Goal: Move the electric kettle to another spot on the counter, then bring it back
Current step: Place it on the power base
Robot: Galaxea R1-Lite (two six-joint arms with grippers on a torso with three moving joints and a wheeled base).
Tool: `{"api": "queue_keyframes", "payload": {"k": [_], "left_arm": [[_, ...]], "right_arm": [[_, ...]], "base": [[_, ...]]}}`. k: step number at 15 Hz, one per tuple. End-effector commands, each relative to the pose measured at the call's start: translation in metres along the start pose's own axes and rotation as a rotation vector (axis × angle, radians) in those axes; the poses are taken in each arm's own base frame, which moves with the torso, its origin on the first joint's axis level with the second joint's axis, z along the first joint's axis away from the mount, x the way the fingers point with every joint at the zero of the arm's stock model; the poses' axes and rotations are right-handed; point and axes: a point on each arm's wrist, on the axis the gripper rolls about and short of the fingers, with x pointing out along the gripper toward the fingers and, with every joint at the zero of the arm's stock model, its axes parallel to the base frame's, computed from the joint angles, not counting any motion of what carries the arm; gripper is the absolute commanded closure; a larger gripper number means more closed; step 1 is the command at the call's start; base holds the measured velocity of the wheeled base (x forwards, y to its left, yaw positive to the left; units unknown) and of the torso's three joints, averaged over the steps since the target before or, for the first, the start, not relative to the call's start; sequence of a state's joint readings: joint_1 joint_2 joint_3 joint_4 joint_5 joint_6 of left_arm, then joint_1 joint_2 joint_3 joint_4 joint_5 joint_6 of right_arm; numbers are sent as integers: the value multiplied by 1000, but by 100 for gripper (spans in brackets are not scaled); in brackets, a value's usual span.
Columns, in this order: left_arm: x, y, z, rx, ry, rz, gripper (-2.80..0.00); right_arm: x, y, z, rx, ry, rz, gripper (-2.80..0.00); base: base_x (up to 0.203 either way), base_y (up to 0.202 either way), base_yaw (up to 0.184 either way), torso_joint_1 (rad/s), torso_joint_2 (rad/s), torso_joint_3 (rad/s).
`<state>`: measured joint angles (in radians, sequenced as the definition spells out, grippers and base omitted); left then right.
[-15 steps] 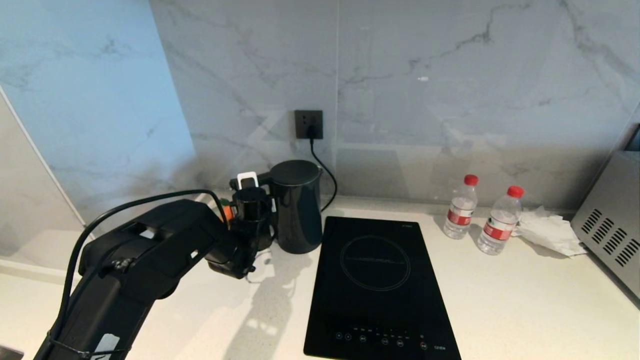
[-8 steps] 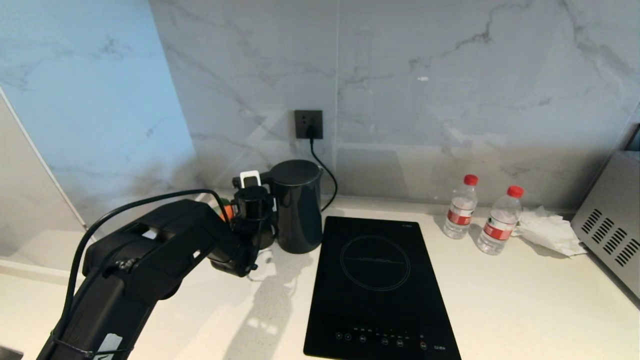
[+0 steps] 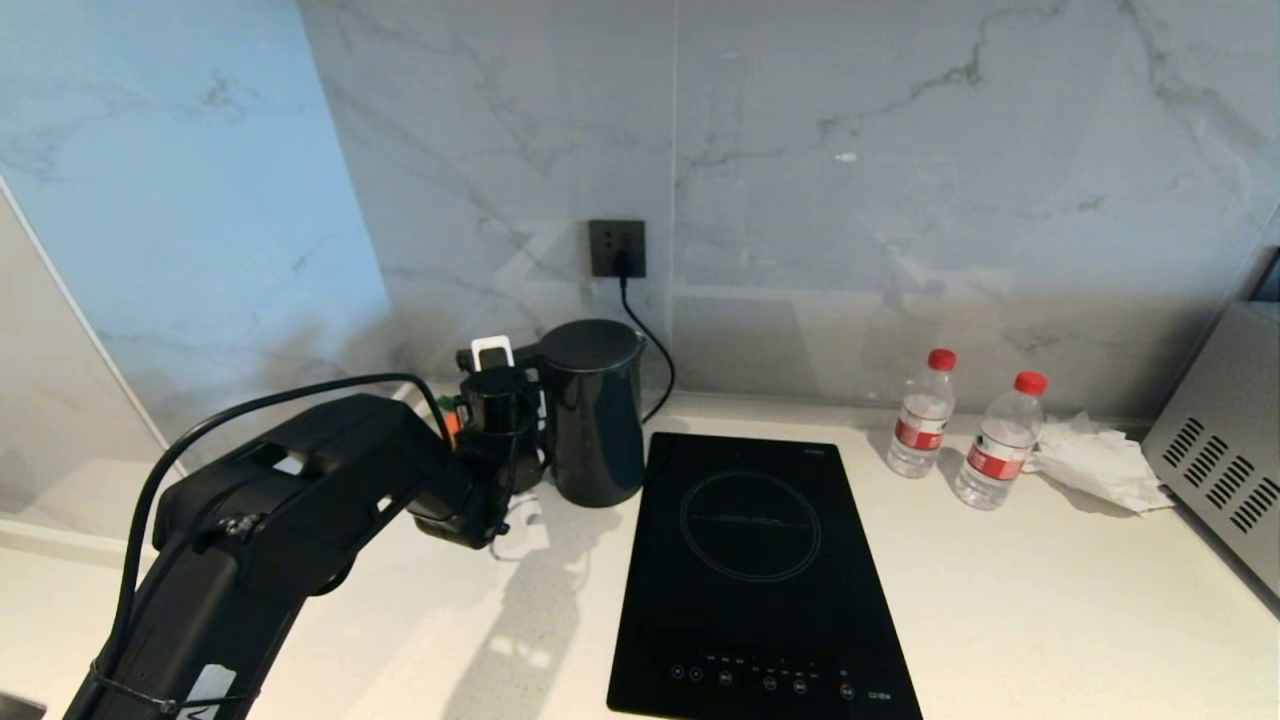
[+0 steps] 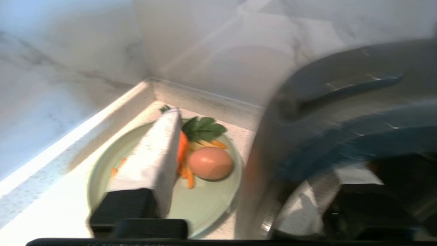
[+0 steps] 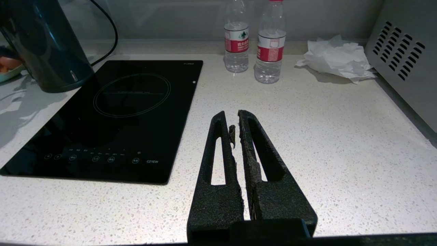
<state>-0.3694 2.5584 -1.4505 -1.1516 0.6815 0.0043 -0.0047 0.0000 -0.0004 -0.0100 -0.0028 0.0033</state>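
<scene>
Fingers (image 4: pixel 153 160) apart at electric kettle (image 3: pixel 595 410) handle — plate (image 4: pixel 205 201) only wrist-visible

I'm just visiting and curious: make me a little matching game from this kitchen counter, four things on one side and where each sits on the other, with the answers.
Things:
1. electric kettle
2. water bottles
3. egg
4. crumpled tissue

Places:
A. on a pale green plate
B. next to the vented steel appliance
C. under the wall socket, left of the induction hob
D. between the hob and the tissue

Pairs: 1-C, 2-D, 3-A, 4-B
</scene>
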Motion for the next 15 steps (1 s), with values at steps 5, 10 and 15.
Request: {"api": "queue_keyframes", "payload": {"k": [5, 10, 15], "left_arm": [[-4, 24, -15, 78, 2, 65, -280], [-12, 31, -14, 85, -38, 65, -280], [-11, 27, -8, 72, -49, 53, -280]], "right_arm": [[0, 0, 0, 0, 1, 0, 0], [0, 0, 0, 0, -2, 0, 0], [0, 0, 0, 1, 0, 0, 0]], "base": [[0, 0, 0, 0, 0, 0], [0, 0, 0, 0, 0, 0], [0, 0, 0, 0, 0, 0]]}}
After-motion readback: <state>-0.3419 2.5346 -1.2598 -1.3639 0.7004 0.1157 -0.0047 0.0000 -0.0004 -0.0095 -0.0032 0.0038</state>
